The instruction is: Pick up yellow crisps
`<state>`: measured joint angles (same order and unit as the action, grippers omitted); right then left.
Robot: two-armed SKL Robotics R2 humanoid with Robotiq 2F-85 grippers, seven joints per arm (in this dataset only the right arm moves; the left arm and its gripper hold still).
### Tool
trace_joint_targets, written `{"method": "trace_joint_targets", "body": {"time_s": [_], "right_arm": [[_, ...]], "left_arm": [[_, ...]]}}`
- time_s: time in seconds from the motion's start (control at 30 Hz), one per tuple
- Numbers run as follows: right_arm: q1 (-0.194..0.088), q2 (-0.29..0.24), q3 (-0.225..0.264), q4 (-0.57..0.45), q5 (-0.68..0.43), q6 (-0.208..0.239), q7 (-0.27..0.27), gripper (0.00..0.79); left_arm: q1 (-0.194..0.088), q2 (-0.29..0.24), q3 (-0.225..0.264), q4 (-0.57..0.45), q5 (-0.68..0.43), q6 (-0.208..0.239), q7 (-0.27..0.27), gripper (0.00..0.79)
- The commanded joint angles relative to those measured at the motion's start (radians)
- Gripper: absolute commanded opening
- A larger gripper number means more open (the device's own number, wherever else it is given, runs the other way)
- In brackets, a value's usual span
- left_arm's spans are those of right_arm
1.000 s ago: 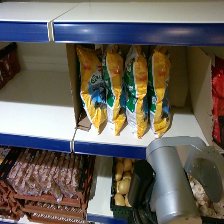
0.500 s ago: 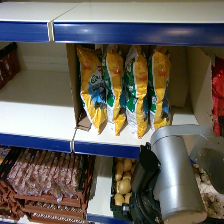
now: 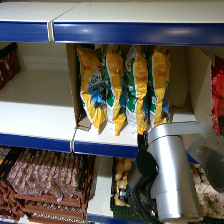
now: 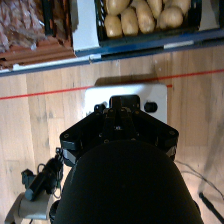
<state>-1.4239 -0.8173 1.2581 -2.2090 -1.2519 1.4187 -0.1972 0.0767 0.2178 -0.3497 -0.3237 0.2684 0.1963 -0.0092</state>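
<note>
Several yellow crisps bags stand upright side by side in an open cardboard box on the white middle shelf; the leftmost (image 3: 92, 90) and the rightmost (image 3: 159, 87) frame the row. Each is yellow-orange with a dark green-blue and white patch. My right arm (image 3: 172, 170), a silver cylinder with black cabling, rises in front of the shelf's blue edge, below the rightmost bags and touching none of them. In the right wrist view the black gripper body (image 4: 120, 125) hangs over a wooden floor, and no crisps show there.
A dark red crate sits at the far left (image 3: 7, 65) and dark red packets at the far right (image 3: 218, 95) of the shelf. Below it lie brown packets (image 3: 45, 180) and a black crate of potatoes (image 4: 145, 15). A blue shelf edge (image 3: 125, 32) runs overhead.
My right arm has risen a little towards the shelf edge. The crisp bags have not moved.
</note>
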Motion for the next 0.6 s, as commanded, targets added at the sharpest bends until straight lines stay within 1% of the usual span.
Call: {"method": "trace_joint_targets", "body": {"time_s": [0.03, 0.5, 0.6], "right_arm": [[-0.005, 0.007, 0.005, 0.0, 0.046, 0.007, -0.006, 0.001], [-0.021, 0.014, 0.004, -0.002, 0.195, 0.025, -0.036, 0.0], [-0.02, 0.015, 0.002, -0.003, 0.222, 0.032, -0.039, 0.003]], "left_arm": [[0.0, 0.0, 0.0, 0.0, 0.0, 0.0, 0.0, 0.0], [0.0, 0.0, 0.0, 0.0, 0.0, 0.0, 0.0, 0.0], [0.0, 0.0, 0.0, 0.0, 0.0, 0.0, 0.0, 0.0]]}}
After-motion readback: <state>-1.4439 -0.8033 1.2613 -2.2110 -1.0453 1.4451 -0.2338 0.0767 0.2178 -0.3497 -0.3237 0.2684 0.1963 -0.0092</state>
